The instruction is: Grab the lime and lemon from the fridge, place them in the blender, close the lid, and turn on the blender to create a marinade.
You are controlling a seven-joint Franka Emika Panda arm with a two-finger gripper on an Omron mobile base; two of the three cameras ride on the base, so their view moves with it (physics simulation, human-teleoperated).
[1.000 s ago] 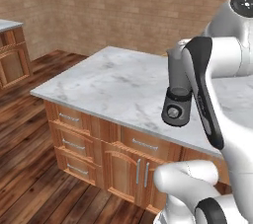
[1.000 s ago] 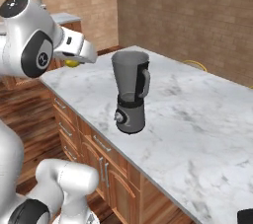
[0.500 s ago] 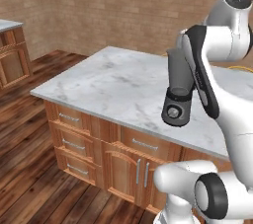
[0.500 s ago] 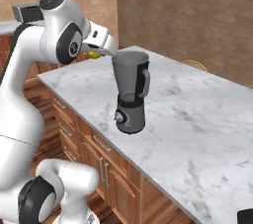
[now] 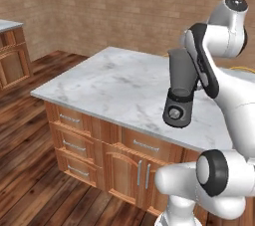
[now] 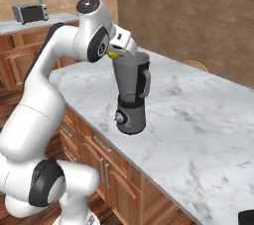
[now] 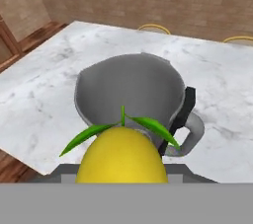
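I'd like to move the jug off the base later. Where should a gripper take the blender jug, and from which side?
Probably by the side handle of the blender, coming from the open counter on that side. The jug stands upright and looks wide, while the handle is a slim loop standing clear of the wall.

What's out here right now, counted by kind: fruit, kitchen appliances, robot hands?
Fruit: 1, the lemon, held in the hand.
Appliances: 2, the blender and a toaster on the far counter.
Robot hands: 1.
Total: 4.
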